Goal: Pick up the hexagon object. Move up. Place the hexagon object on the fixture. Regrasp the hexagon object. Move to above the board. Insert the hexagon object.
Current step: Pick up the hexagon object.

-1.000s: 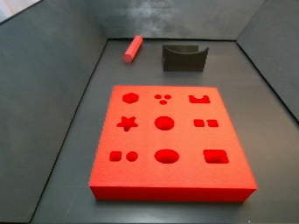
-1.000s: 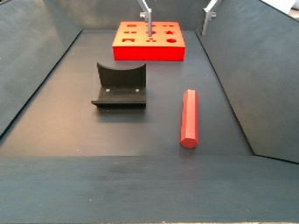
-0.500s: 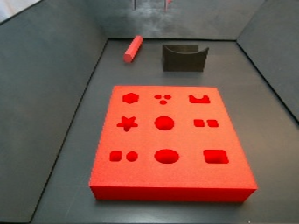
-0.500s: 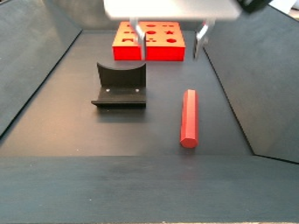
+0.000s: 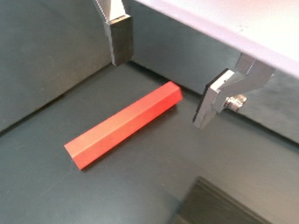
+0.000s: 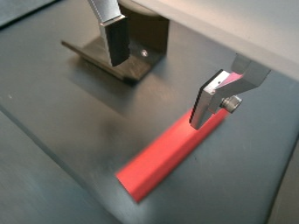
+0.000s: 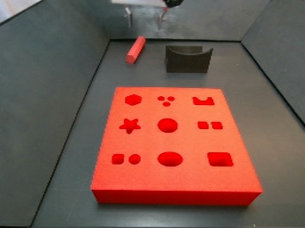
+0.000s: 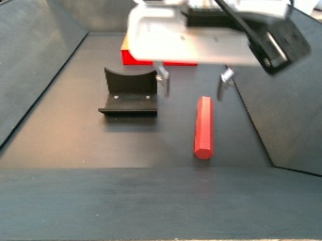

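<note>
Plainly visible in a wrist view: two-finger end effector point(image 5: 163, 74) spread wide, holding nothing, its flat silver fingers point(image 5: 214, 96) standing apart above the dark grey floor point(image 5: 70, 197). Slim red elongated hexagon object point(image 5: 122, 125) lying flat on that floor, roughly between and below the two fingers, touched by neither.

Seen in a wrist view again: end effector point(image 6: 158, 74) equally wide open, one silver finger point(image 6: 208, 101) just over the end of the red hexagon object point(image 6: 170, 156). Small dark grey-black fixture point(image 6: 131, 48) with its upright bracket standing behind the opposite finger, apart from the bar.

Shown in a side view: large flat red board point(image 7: 173, 145) with hexagon, star, circle and square holes in the foreground. Hexagon object point(image 7: 137, 50) far back near the left wall, fixture point(image 7: 187, 58) beside it to the right, end effector point(image 7: 145, 11) hanging above them at the frame's top edge.

Shown in a side view: end effector point(image 8: 193, 83) on a white body, open above the upper end of the hexagon object point(image 8: 202, 127); fixture point(image 8: 130, 91) to the left, board point(image 8: 132, 44) mostly hidden behind. No readable writing or labels anywhere.
</note>
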